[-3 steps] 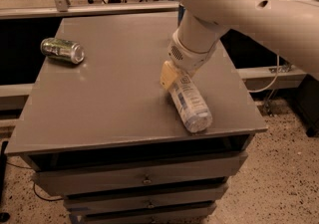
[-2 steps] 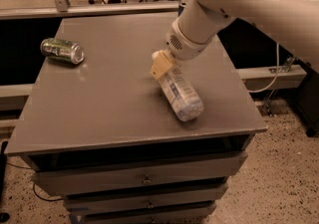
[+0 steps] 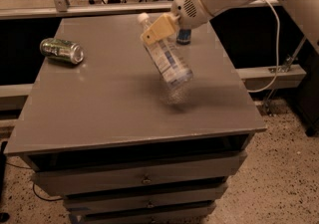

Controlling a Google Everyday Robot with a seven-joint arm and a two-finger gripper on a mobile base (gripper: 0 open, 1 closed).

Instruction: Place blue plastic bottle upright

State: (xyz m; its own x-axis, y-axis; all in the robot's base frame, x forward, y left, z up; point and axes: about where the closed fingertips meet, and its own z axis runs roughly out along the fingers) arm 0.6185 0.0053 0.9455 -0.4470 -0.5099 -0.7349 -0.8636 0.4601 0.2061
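Uprighting step, seemingly midway: hand pinches the tilted blue plastic bottle near its neck, right of the green can, base near the desk. Next, probably: rotate vertical, then release.

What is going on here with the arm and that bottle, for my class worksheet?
The robot's gripper is shut on the blue plastic bottle near its neck, holding it tilted, cap toward the back left, base near the grey cabinet top. It is not yet upright. A green can lies on its side at the left; a blue can stands behind the gripper.
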